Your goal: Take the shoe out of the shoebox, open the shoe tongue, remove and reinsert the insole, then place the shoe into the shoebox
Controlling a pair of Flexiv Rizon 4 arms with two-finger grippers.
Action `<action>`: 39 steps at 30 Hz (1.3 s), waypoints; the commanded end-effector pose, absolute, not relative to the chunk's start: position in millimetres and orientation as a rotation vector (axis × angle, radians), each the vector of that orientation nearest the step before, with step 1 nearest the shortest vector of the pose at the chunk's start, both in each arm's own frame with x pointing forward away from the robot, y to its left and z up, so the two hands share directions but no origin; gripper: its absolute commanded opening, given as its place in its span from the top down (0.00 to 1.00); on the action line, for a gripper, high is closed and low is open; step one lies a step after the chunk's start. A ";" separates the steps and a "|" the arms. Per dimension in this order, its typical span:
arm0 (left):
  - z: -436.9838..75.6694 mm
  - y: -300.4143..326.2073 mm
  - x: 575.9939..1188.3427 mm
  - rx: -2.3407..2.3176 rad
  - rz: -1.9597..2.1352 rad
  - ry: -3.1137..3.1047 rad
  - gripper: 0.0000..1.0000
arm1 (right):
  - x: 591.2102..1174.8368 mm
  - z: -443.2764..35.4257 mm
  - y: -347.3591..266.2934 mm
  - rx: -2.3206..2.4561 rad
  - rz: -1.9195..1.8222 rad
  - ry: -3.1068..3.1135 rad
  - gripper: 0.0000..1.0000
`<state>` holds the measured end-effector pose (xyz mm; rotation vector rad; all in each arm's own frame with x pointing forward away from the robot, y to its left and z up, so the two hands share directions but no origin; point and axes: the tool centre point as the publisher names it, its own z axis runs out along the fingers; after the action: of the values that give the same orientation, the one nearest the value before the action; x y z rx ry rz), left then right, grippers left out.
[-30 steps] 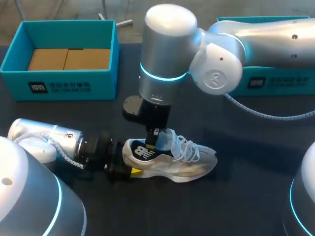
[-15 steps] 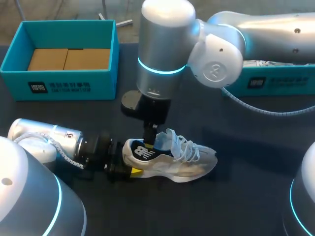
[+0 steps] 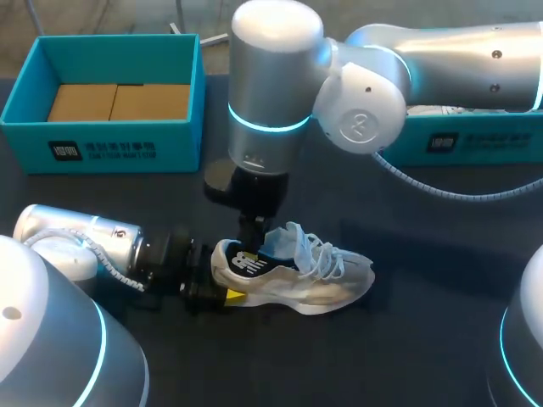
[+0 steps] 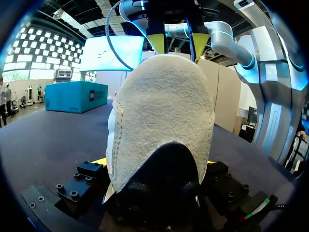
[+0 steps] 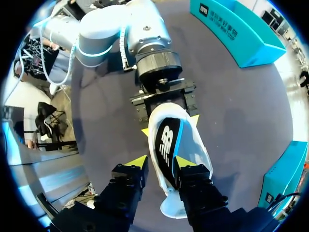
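The left gripper clamps the fuzzy suede heel of the white mesh lace-up sneaker, while the right gripper, its grip impossible to tell, straddles the tilted-up black, blue-edged insole.

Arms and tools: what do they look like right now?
The left arm and right arm are fat silver-grey cylinders with rounded joints and glowing cyan rings; ribbed grey cables loop outside. The left tool and right tool are black blocks with bolts and yellow-tipped fingers.

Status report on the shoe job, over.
Left gripper shut on heel of white mesh sneaker. Right gripper over its opening, grip unclear. Sneaker outside teal shoebox. Nothing blocking.
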<state>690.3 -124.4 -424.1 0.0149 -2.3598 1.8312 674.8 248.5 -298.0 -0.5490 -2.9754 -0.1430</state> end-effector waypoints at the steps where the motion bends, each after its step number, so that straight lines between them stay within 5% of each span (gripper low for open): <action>1: -427.5 -124.6 689.5 0.018 1.830 -2.363 1.00 | 671.4 -292.1 245.8 -0.580 -0.112 -2.969 0.63; 6: -427.5 -124.6 689.5 0.018 1.830 -2.363 1.00 | 672.5 -307.5 244.5 -0.604 -0.135 -2.914 0.52; 25: -427.5 -124.6 689.5 0.018 1.830 -2.363 1.00 | 675.5 -331.8 239.8 -0.633 -0.250 -2.820 0.72; 39: -427.5 -124.6 689.5 0.018 1.830 -2.363 1.00 | 678.2 -333.9 245.1 -0.571 -0.324 -2.823 0.70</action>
<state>690.3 -124.4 -424.2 0.0149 -2.3599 1.8311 677.4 246.2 -329.9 -0.5713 -2.8288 -0.3143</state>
